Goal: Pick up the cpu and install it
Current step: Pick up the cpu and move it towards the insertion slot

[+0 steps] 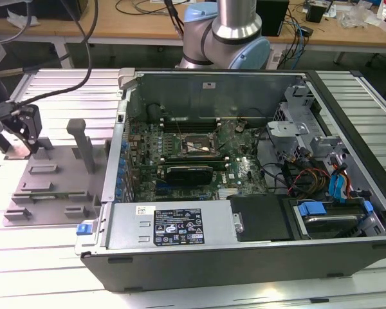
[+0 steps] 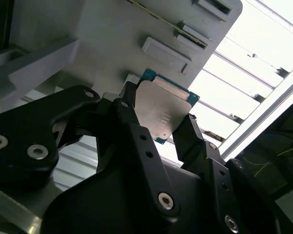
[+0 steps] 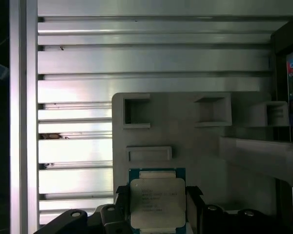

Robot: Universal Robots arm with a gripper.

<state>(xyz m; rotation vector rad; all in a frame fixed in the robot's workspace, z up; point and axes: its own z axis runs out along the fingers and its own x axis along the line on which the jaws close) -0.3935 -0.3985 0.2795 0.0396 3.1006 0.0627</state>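
Fingers (image 2: 185, 136) pinch the cpu (image 2: 163, 109) by two opposite edges, its silver top showing.
On the slatted table (image 1: 45, 257), the open computer case (image 1: 257, 251) stands at the exterior view's right; the grey tray (image 1: 58, 170) lies just beside it at the left, and the gripper (image 1: 31, 138) holds the cpu over that tray.

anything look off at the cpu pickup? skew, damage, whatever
Nothing stands out. The cpu sits square in the gripper, a finger against each of two opposite sides, its edges parallel to the blocks of the grey tray. Its silver top looks undamaged. It is already lifted off the tray.
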